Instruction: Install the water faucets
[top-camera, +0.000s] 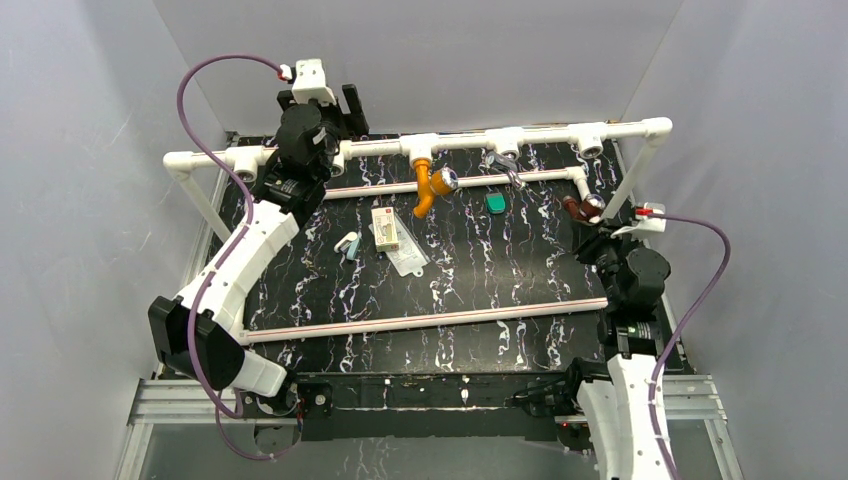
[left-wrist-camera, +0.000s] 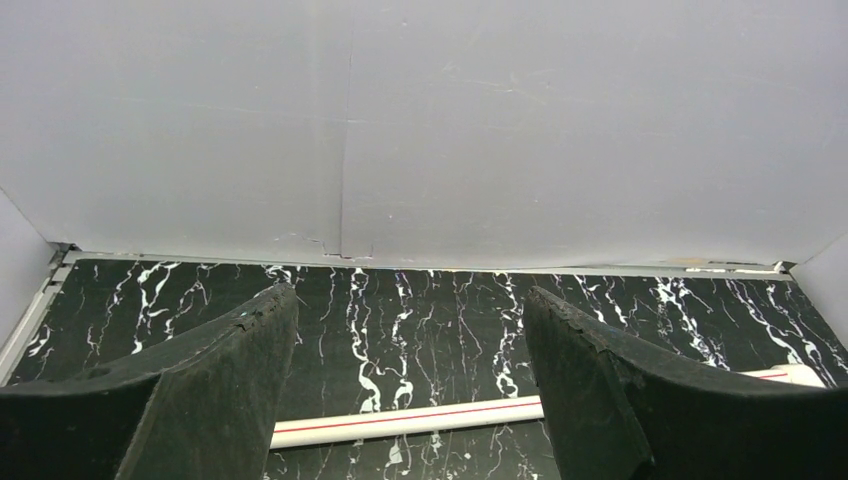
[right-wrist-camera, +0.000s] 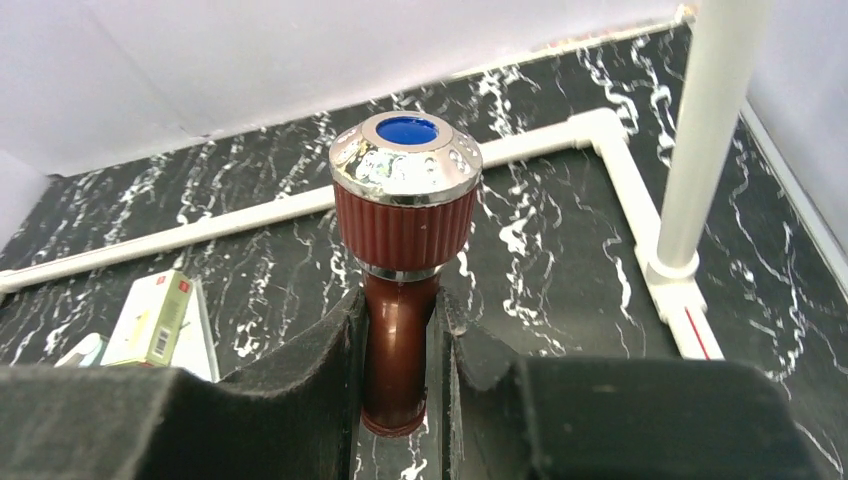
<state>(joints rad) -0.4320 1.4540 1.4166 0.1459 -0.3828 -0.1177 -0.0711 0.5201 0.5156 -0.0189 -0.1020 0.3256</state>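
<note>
My right gripper (right-wrist-camera: 400, 315) pinches the dark reddish-brown faucet (right-wrist-camera: 405, 235) by its stem, centre frame; I judge it light, rigid, slippery.

From my station I count one orange faucet (top-camera: 426, 192), one reddish-brown faucet (right-wrist-camera: 403, 235), one green block (top-camera: 495, 203), one small box (top-camera: 384, 228), and five white tee fittings (top-camera: 421, 147) that I can see.
</note>
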